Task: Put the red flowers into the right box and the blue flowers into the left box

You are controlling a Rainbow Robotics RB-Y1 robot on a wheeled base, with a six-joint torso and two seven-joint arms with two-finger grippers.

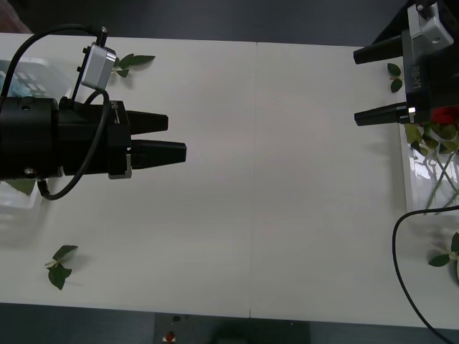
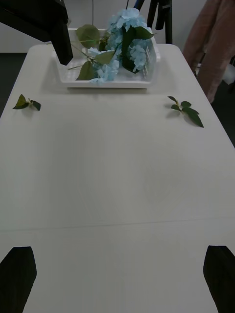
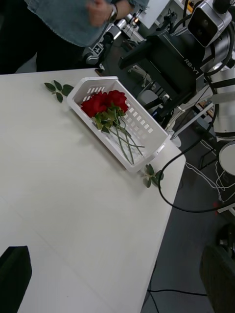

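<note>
The red flowers (image 3: 105, 102) lie in the right box (image 3: 100, 136), blooms together and stems pointing along it. In the front view that box (image 1: 410, 179) sits at the table's right edge with a red bloom (image 1: 446, 115) showing under the arm. My right gripper (image 1: 366, 84) hovers open beside the box with nothing between its fingers. The blue flowers (image 2: 129, 39) are piled in the left box (image 2: 105, 80) at the table's left end. My left gripper (image 1: 176, 136) hangs open over the left part of the table, holding nothing.
Loose green leaf sprigs lie on the white table: one far left (image 1: 129, 63), one near the front left edge (image 1: 59, 265), one by the right box (image 1: 394, 75) and one front right (image 1: 445, 258). A black cable (image 1: 401, 236) loops at the right.
</note>
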